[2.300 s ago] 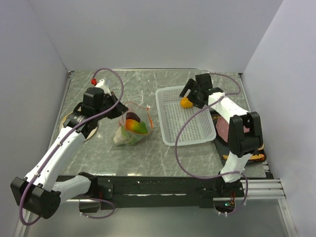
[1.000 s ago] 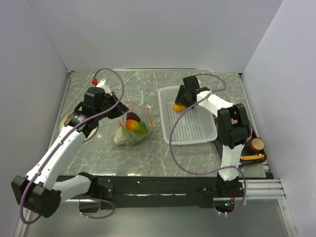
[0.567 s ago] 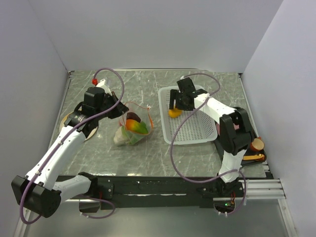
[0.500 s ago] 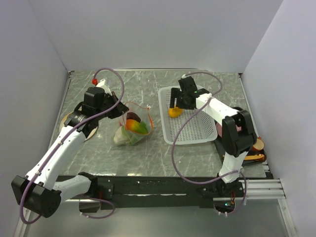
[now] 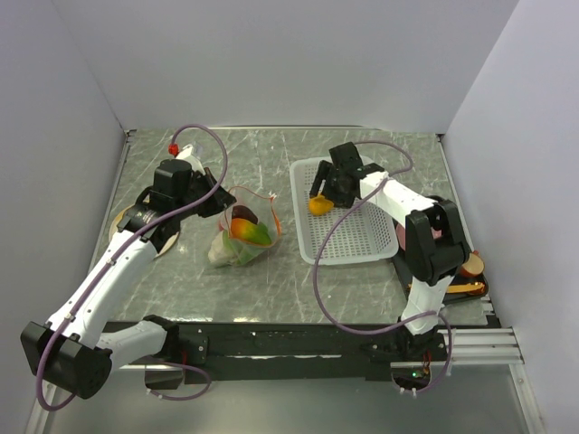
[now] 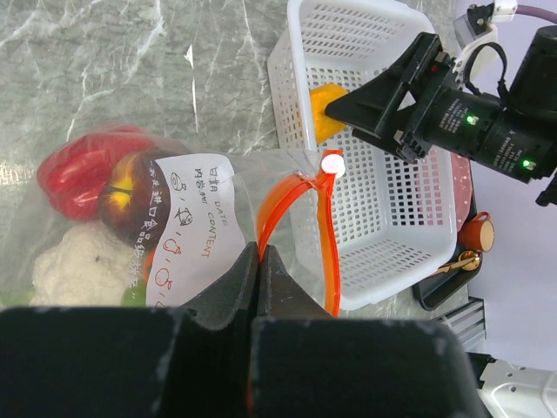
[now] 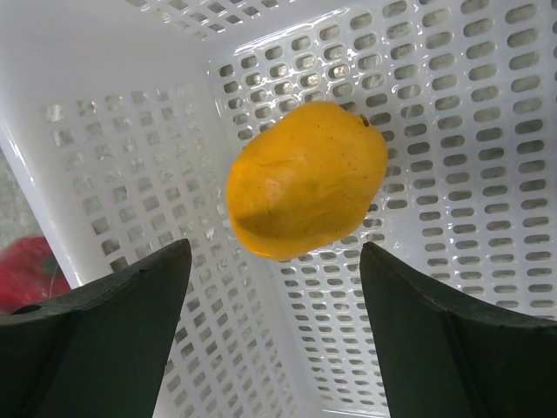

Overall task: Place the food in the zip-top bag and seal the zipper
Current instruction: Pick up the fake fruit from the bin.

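Two right jaws wide apart, orange [image 7: 305, 178] between

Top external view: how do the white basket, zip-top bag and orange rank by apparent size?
1. White basket: clearly the largest.
2. Zip-top bag: mid-sized, with food bulging inside.
3. Orange: the smallest, lying inside the basket.

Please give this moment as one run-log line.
left gripper: shut on zip-top bag | right gripper: open over orange in basket
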You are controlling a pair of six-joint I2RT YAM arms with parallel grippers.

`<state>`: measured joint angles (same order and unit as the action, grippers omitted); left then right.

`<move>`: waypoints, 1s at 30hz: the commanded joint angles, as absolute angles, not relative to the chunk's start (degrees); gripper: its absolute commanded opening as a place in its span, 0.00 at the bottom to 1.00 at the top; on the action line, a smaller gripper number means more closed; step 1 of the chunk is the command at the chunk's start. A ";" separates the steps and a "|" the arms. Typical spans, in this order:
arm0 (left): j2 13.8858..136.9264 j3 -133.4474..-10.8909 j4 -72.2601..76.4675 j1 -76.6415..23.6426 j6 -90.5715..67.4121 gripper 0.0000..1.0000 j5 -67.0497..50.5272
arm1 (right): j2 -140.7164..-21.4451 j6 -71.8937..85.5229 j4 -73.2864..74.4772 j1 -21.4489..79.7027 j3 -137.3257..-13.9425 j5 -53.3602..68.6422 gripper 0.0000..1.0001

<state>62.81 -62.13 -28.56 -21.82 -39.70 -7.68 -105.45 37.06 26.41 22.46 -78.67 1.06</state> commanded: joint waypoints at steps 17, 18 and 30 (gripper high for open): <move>61.61 -62.40 -26.10 -21.97 -39.29 0.01 -8.44 | -111.72 28.05 29.53 22.15 -85.96 -3.43 0.67; 61.70 -62.58 -26.02 -21.97 -39.20 0.01 -8.52 | -111.36 27.34 29.18 22.15 -85.70 -2.91 0.66; 61.70 -62.32 -26.19 -21.97 -39.11 0.01 -8.35 | -108.20 26.10 26.46 22.15 -81.39 0.88 0.31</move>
